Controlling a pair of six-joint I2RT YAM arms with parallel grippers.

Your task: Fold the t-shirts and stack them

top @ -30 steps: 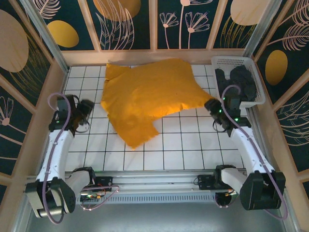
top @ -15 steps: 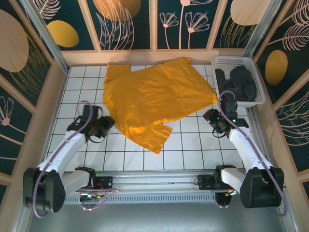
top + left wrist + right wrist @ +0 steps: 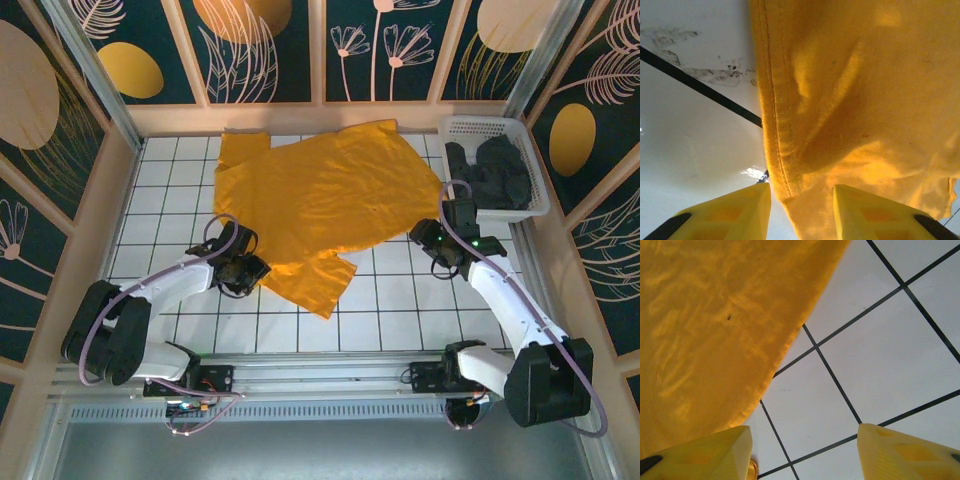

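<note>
On the tabletop [image 3: 400, 300]: mustard-yellow cloth t-shirt [image 3: 310, 190], spread.
Left tool [image 3: 247, 271]: released; wrist view shows hem [image 3: 774, 125] between fingers [image 3: 725, 210].
Right tool [image 3: 426, 240]: released, shirt's 3 o'clock.
Change: left tool nearer.

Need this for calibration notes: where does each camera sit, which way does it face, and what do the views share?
Top external: above and behind the arms, looking down on table, yellow shirt, basket of dark shirts; left gripper and right gripper show.
Left wrist: on that wrist, facing down at the shirt's hem; its open yellow fingers show.
Right wrist: likewise, facing the shirt's edge and bare tiles; its open fingers show.
Shared: all show the yellow shirt and table.
</note>
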